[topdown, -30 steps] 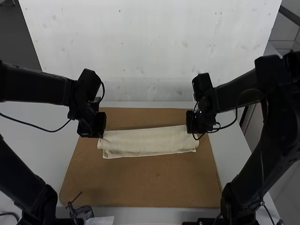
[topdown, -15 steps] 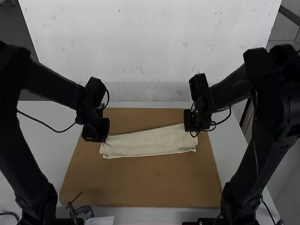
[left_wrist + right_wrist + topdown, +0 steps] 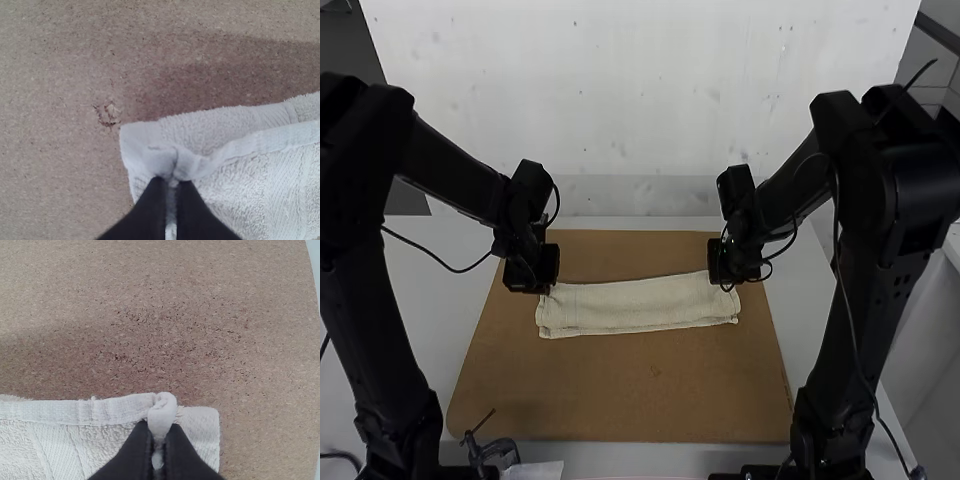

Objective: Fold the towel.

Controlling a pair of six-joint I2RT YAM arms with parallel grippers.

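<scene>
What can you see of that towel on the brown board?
The towel is off-white, ribbed and fuzzy-looking, with banded hems. It lies as a long, narrow strip in layers across the brown board, its edges slightly uneven. The left claw pinches its top layer near one end, the right claw near the other.

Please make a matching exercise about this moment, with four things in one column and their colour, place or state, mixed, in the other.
1. Left gripper
2. Right gripper
3. Towel
4. Board

A. Brown, lying under the towel
B. Jaws shut on the towel, near its right end in the high view
C. Pale, folded into a long strip
D. Jaws shut on the towel, near its left end in the high view

Pairs: 1-D; 2-B; 3-C; 4-A
</scene>
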